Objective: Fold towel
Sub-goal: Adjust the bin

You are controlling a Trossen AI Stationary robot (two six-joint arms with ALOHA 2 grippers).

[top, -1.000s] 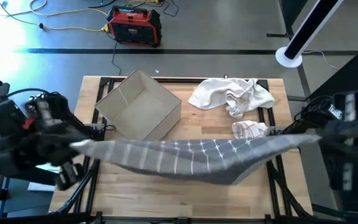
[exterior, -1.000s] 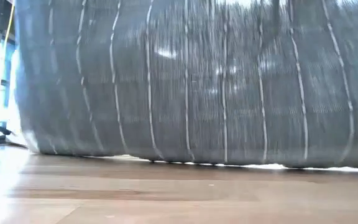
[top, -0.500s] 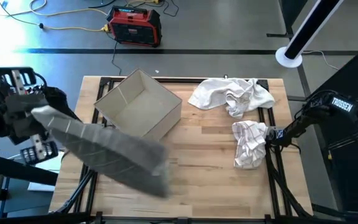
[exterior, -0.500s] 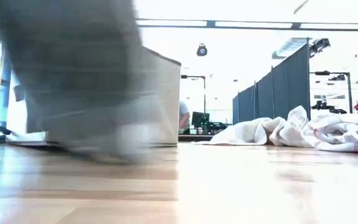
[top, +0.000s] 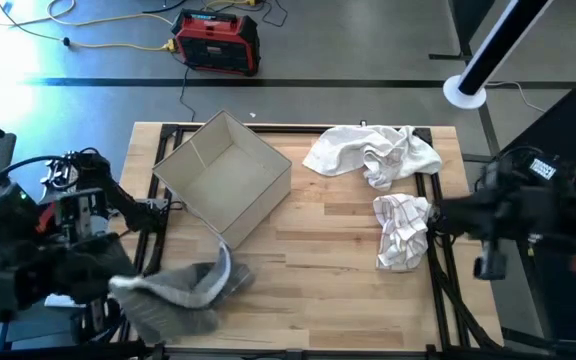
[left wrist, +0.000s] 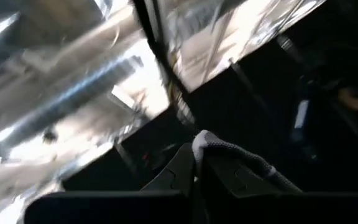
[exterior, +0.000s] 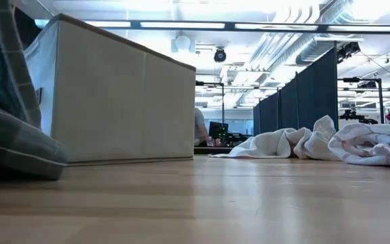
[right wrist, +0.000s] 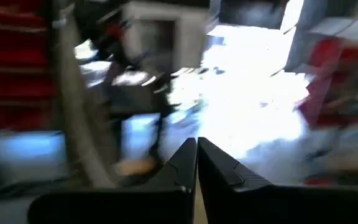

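The grey towel with thin white lines point(top: 180, 290) lies in a crumpled heap on the table's near left part; in the low view it fills the left edge point(exterior: 9, 139). My left gripper point(top: 116, 288) is at the heap's left end, by the table's left edge, shut on the towel. My right gripper point(top: 446, 213) hangs by the table's right edge, well away from the grey towel. Its fingers point(right wrist: 196, 154) are shut with nothing between them. My left gripper pinches a small bunch of the towel's edge point(left wrist: 224, 151) between its two shut fingers. The cloth curls out from between the fingertips to one side. The remainder of the towel lies slack in a heap on the table.
An open white box point(top: 224, 180) stands at the far left, just beyond the heap. A crumpled white towel point(top: 373, 152) lies at the far right, and a smaller white striped cloth point(top: 402, 232) lies near the right edge. The table's near middle point(top: 328, 300) is bare wood.
A second ago the grey towel hung stretched between both grippers across the table. It has come free of my right gripper. My left gripper swung it up toward the table's left edge, then down, and the towel has dropped into a heap at the near left.
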